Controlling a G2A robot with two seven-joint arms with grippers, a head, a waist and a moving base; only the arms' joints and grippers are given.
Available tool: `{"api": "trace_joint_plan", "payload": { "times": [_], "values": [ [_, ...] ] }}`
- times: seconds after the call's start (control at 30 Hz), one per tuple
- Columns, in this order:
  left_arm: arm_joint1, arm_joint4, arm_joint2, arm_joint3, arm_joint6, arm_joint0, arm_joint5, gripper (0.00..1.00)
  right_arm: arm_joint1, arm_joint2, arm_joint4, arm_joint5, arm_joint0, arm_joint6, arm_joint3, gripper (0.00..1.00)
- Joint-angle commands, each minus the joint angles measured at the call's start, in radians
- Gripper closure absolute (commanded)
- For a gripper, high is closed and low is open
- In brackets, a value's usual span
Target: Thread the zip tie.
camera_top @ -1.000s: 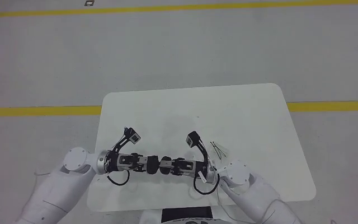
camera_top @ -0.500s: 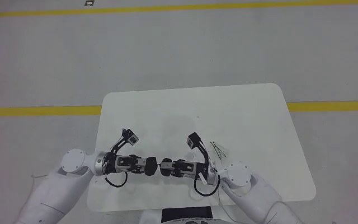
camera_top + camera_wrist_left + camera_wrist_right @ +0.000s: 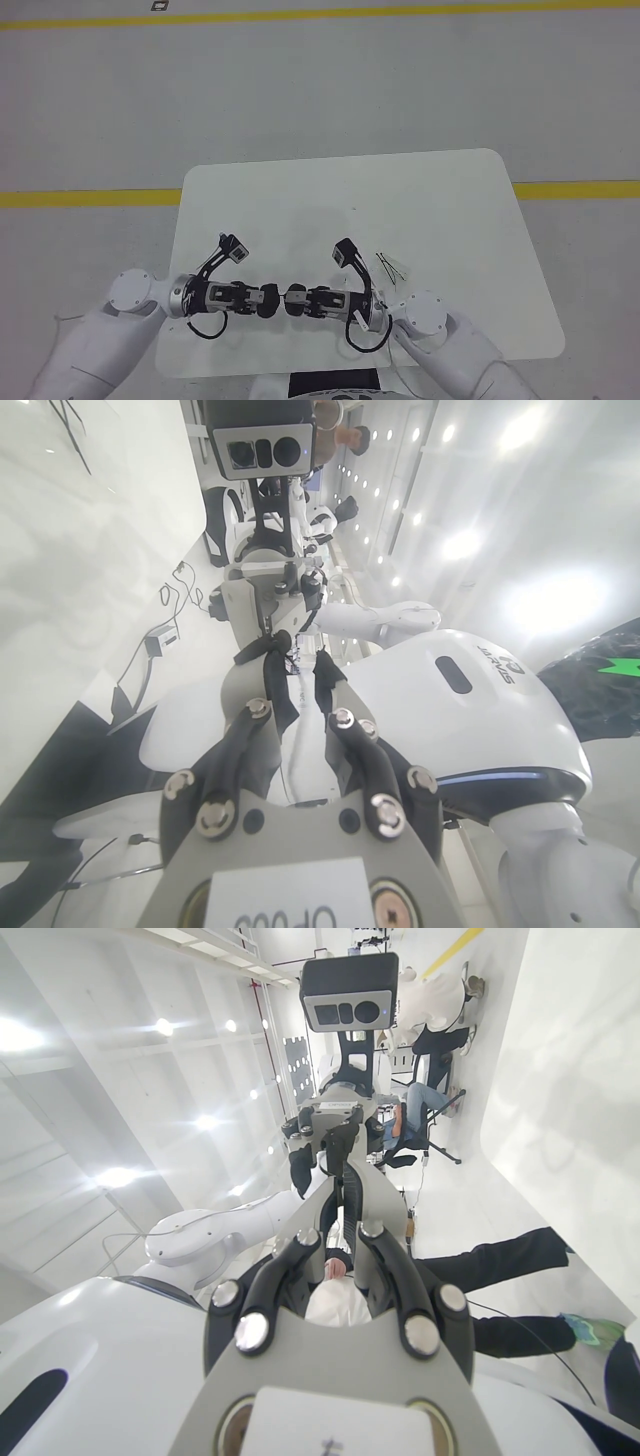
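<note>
My left gripper (image 3: pixel 299 662), white-labelled, holds its jaws apart, tip to tip with my right gripper (image 3: pixel 342 1178), a small gap between them, while loose zip ties (image 3: pixel 390 268) lie to their right on the table (image 3: pixel 450 200).

White table (image 3: pixel 450 210) (rounded corners), yellow floor stripes (image 3: pixel 90 198)

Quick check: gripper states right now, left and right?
Left gripper: open, holding nothing visible.
Right gripper: shut; whether anything is pinched cannot be told.
</note>
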Motion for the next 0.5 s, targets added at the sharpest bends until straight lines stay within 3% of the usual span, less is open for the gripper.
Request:
{"api": "trace_joint_plan", "payload": {
  "times": [0.0, 0.47],
  "values": [
    [0.0, 0.003, 0.001, -0.001, 0.003, 0.002, 0.0, 0.88, 0.001, 0.0, 0.001, -0.002, -0.001, 0.003, -0.002, 1.0],
    [-0.001, 0.02, 0.009, 0.003, 0.012, -0.005, 0.009, 0.88, 0.006, 0.0, 0.006, -0.006, 0.001, 0.026, -0.008, 1.0]
  ]
}}
